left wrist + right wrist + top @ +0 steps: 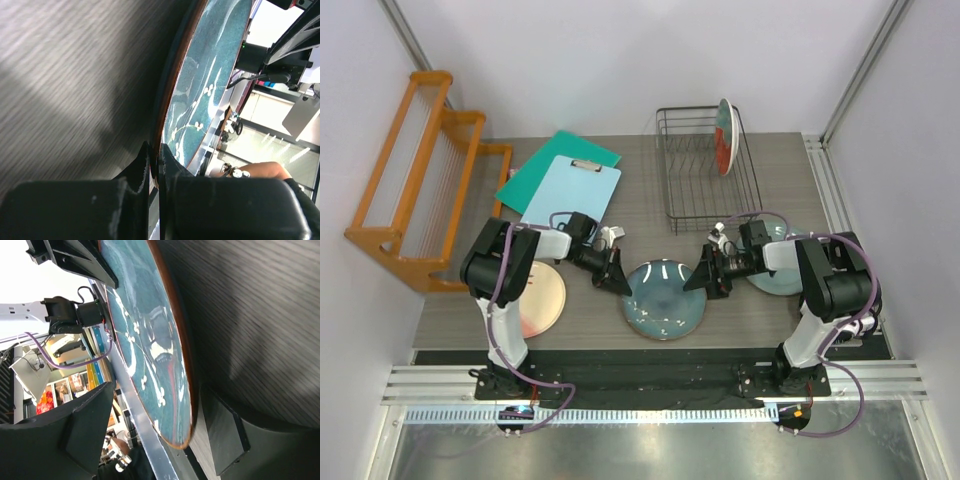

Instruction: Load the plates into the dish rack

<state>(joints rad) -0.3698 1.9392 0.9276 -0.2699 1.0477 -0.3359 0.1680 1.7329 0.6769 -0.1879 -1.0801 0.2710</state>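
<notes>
you find no text, label, brand or number that can be read in any of the three views. in the right wrist view, the coloured items on the background shelves (93, 374) at the lower left of the frame are too blurred to make out any writing. in the top view, the small lit board (517, 411) at the bottom left of the frame is too small to read.
</notes>
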